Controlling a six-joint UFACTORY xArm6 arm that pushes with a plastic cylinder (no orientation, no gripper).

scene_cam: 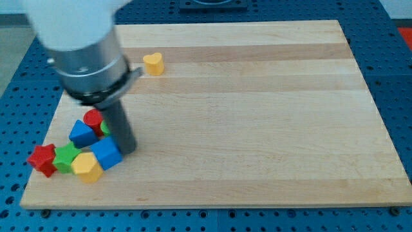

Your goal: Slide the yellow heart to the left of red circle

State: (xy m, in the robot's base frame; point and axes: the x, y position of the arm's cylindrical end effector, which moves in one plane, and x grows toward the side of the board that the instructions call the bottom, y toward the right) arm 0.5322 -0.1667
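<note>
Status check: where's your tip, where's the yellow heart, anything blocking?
My tip low at view's left, beside blue cube. Yellow heart alone near top. Red circle in the cluster, crowded by blue triangular block.

Bottom-left cluster — red star (pixel 42 158), green block (pixel 65 157), yellow block (pixel 87 167), blue cube (pixel 107 153), blue triangle (pixel 81 133).

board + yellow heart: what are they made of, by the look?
Board: looks like light wood, matte, with lengthwise grain and joined strips showing. Yellow heart: uniform solid colour with a soft sheen, no grain visible; probably painted wood or plastic, I cannot tell which. My tip sits well below it in the view, beside the blue cube.
</note>
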